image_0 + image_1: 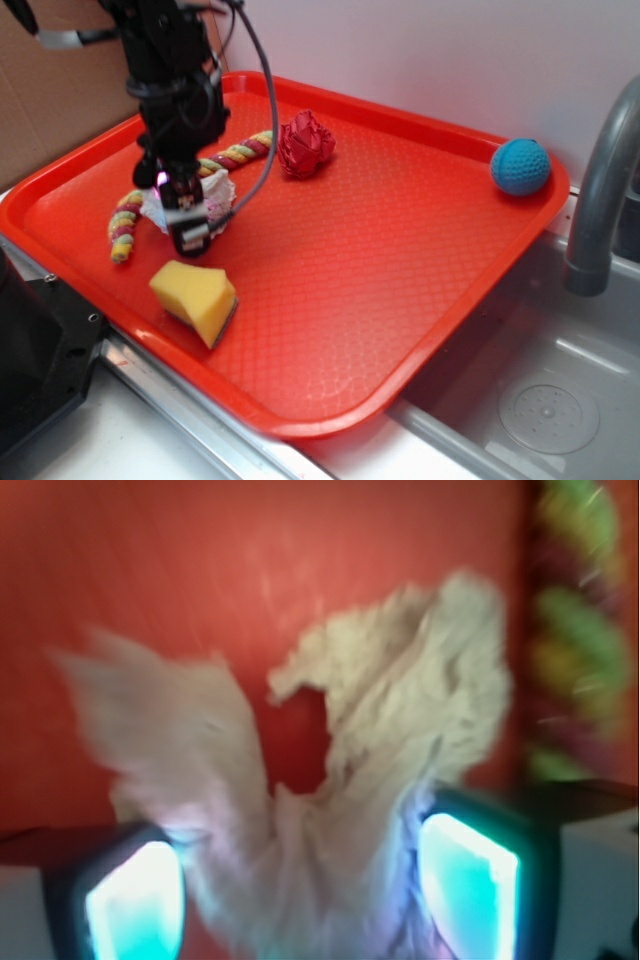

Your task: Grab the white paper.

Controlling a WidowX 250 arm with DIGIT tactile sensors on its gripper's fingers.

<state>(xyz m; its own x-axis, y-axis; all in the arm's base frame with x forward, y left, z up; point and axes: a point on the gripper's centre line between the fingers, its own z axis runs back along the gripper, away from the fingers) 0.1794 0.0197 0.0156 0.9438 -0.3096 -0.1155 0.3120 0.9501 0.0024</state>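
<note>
The white paper (222, 192) is a wrinkled wad on the red tray (400, 240), at its left side, mostly hidden under the black arm. My gripper (190, 232) is down on it. In the blurred wrist view the white paper (330, 810) fills the gap between the two glowing finger pads (470, 885) and narrows to a waist there, flaring out in two wings beyond. The jaws stand partly closed with the paper pressed between them.
A striped rope toy (240, 152) curves behind the paper and runs down the right of the wrist view (570, 660). A red crumpled paper ball (305, 145), a yellow sponge (195, 295) and a blue knitted ball (520, 165) share the tray. A grey faucet (600, 180) and sink (540, 400) are at the right.
</note>
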